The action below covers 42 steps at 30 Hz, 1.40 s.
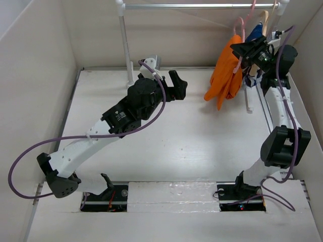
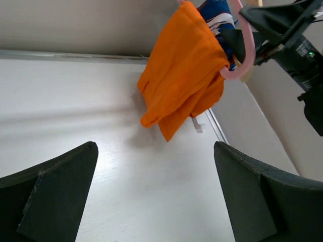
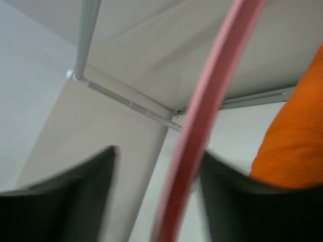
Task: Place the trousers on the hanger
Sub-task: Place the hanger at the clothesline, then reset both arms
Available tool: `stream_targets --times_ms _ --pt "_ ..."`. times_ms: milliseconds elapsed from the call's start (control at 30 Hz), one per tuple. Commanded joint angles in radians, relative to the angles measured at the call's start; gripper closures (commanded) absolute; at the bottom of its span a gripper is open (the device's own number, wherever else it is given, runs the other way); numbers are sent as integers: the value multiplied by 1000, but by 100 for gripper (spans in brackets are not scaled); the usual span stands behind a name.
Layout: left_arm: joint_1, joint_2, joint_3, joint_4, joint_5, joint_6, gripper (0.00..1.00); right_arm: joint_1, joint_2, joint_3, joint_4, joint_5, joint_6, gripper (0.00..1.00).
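- Trousers (image 1: 224,75) hang folded over the hanger (image 2: 246,45), above the far right of the table (image 1: 176,136) (the draping itself looks done to us).
- Right hand (image 1: 241,50) is spread around the hanger's pink wire, with a gap on one side.
- Left hand (image 2: 156,151) is spread wide, empty and well apart.
- We cannot tell whether the hook sits on the rail (image 1: 186,6).

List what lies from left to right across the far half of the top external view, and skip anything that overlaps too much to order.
white rack post → left gripper, open → orange trousers, hanging → right arm
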Motion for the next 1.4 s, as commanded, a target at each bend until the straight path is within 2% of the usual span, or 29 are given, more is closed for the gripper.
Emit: stream_targets --times_ms 0,233,300,333,367,400,433,467,500,533,567,600,733,833,933,1033,1067,1100,1167,1267,1300,1367 --pt "-1 -6 2 7 -57 18 2 -2 -94 153 -146 10 -206 0" --pt "-1 0 22 -25 -112 29 1 -2 -113 165 -143 -20 -261 0" --pt "-1 2 32 -28 -110 31 1 7 -133 221 -221 39 -326 0" --pt "-1 12 38 -39 -109 32 1 7 -144 245 -334 71 -406 0" --pt "-1 20 42 -49 -110 26 1 16 -170 318 -435 184 -492 0" --pt "-1 20 42 -49 -110 26 1 16 -170 318 -482 185 -493 0" --pt "22 25 37 -48 -104 11 1 31 -181 341 -535 290 -589 0" --pt "57 28 29 -52 -3 -17 1 56 -192 363 -583 353 -634 0" --pt "173 29 -13 -48 77 -50 1 70 -219 381 -653 419 -677 0" --pt "241 22 -49 -19 169 -87 1 82 -233 387 -687 538 -733 0" --pt "302 17 -88 6 315 -145 1 82 -241 394 -718 584 -754 0" --pt "346 13 -137 22 349 -155 1 82 -262 392 -755 625 -766 0" --pt "368 -3 -129 -23 305 -118 1 82 -290 355 -839 753 -841 0" --pt "377 -14 -126 -74 264 -124 1 64 -326 319 -831 713 -875 0" --pt "377 -35 -129 -112 239 -132 1 97 -450 196 -743 664 -920 0" --pt "377 -69 -152 -155 212 -143 1 160 -567 43 -725 624 -924 0" --pt "377 -81 -162 -167 197 -146 1 177 -656 -5 -722 604 -926 0" --pt "377 -108 -188 -184 187 -147 1 197 -698 -101 -723 586 -924 0" --pt "377 -144 -252 -189 178 -152 1 290 -818 -187 -752 613 -929 0" --pt "377 -228 -339 -163 198 -166 1 362 -929 -327 -838 664 -930 0" --pt "377 -282 -418 -140 216 -179 1 372 -1018 -411 -872 685 -924 0" --pt "377 -293 -469 -126 242 -192 1 381 -1038 -430 -881 687 -923 0"
